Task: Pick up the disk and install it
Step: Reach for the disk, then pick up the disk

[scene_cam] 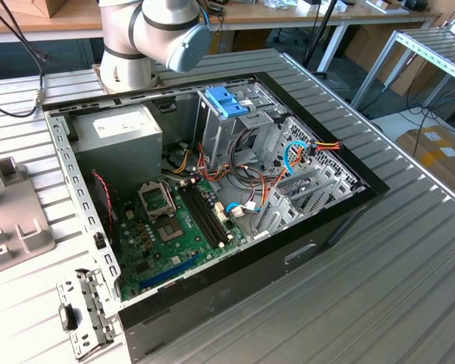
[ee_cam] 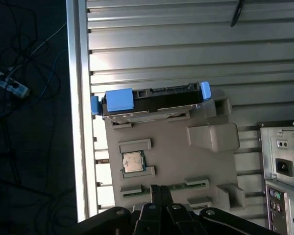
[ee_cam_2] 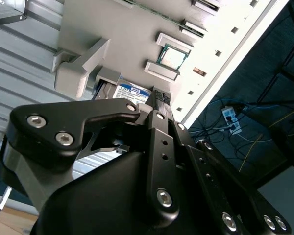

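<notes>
The disk (ee_cam: pixel 152 100) stands on its edge in a slot of a grey holder plate (ee_cam: pixel 176 156), with its light-blue carrier rail (ee_cam: pixel 119 100) showing at both ends. In the second wrist view its white-and-blue label (ee_cam_2: pixel 131 92) peeks out just past my fingertips. My gripper (ee_cam: pixel 159 188) hovers over the plate, apart from the disk, its two black fingers pressed together with nothing between them. The open computer case (scene_cam: pixel 212 189) lies in the middle of the exterior view.
A loose processor chip (ee_cam: pixel 132 161) sits in another slot of the plate. The case holds a drive cage with a blue latch (scene_cam: pixel 227 101), a power-supply box (scene_cam: pixel 121 133), a motherboard (scene_cam: pixel 174 220) and cables. The ribbed table's edge (ee_cam: pixel 78 122) runs close beside the plate.
</notes>
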`<control>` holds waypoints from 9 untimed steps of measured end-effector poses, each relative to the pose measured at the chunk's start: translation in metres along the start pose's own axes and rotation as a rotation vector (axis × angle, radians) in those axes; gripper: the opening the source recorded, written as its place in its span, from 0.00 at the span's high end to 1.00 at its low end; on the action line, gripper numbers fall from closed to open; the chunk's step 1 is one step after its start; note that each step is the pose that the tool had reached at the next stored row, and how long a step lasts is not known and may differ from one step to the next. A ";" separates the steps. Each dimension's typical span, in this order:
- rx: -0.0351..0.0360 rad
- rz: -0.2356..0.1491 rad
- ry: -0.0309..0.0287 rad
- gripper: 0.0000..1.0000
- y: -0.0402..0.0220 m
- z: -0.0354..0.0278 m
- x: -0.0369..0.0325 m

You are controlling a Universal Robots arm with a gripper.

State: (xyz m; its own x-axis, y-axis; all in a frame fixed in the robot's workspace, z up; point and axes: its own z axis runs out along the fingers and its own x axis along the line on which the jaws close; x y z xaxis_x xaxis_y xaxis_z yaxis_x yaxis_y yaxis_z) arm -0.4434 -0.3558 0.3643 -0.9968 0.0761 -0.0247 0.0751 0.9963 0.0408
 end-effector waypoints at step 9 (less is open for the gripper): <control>-0.0001 -0.002 0.0001 0.89 0.0004 0.0001 -0.0003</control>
State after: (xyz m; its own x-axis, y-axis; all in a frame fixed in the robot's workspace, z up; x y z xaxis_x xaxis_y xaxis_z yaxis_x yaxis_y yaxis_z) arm -0.4431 -0.3554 0.3642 -0.9970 0.0738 -0.0247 0.0727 0.9965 0.0408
